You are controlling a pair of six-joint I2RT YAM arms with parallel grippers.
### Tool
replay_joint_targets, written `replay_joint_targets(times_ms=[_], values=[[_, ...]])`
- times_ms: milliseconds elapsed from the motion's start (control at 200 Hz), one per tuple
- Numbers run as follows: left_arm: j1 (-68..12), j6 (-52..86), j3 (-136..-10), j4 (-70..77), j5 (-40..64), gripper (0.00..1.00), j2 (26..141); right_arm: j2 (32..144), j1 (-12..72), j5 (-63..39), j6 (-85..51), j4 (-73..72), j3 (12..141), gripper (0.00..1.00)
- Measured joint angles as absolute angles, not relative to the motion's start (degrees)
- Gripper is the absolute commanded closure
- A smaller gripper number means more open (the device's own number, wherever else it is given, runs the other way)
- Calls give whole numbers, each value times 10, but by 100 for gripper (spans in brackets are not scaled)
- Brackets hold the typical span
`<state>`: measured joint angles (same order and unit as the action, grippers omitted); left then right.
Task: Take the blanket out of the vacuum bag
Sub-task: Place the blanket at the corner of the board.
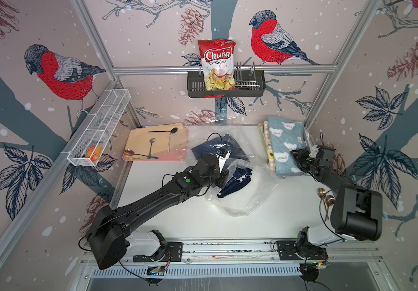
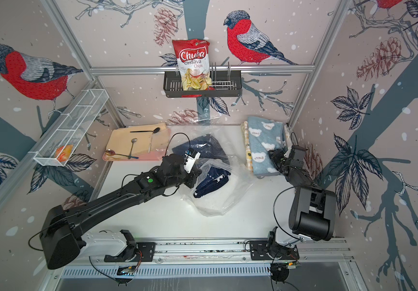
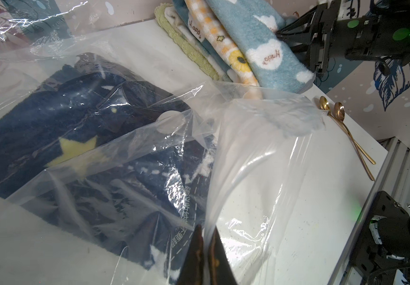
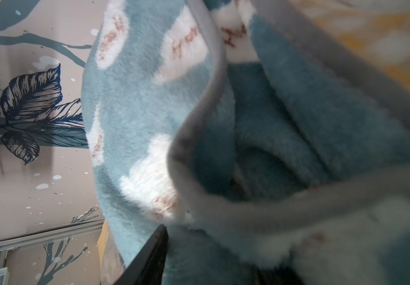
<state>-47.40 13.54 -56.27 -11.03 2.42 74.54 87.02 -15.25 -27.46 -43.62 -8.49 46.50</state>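
The vacuum bag (image 1: 248, 201) (image 2: 218, 201) (image 3: 260, 160), clear and crinkly with a round white valve (image 3: 170, 122), lies mid-table. The blanket (image 1: 238, 176) (image 2: 213, 176) (image 3: 50, 118), dark navy with a yellow star, is inside it. My left gripper (image 3: 206, 234) (image 1: 222, 177) is shut on a raised edge of the bag's plastic, close over the blanket. My right gripper (image 1: 294, 153) (image 3: 279, 34) (image 4: 211, 259) is at the back right, pushed into a light blue folded blanket (image 1: 286, 143) (image 4: 137, 98). Its jaws stand apart with blue fabric between them, and one finger is hidden.
A pink tray (image 1: 152, 158) with a beige cloth and several spoons sits at the back left. Two gold spoons (image 1: 325, 199) (image 3: 339, 111) lie by the right arm. A white wire basket (image 1: 97, 131) hangs on the left wall. A black rack (image 1: 195, 87) holds a red chips bag (image 1: 216, 60).
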Motion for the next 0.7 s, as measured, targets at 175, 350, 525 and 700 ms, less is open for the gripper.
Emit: replay_joint_targets(times_ms=[175,350,525,700], values=[[-474,135,-563,-110,23,93,745,832,-153,-273,-434,-50,503,40],[-474,135,-563,-110,15,93,743,733,-126,-251,-414,12,524,37],[-474,135,-563,-110,15,93,740,661,-77,-210,-386,77,513,36],[-474,135,-563,-110,14,93,736,665,-57,-181,-362,112,504,38]])
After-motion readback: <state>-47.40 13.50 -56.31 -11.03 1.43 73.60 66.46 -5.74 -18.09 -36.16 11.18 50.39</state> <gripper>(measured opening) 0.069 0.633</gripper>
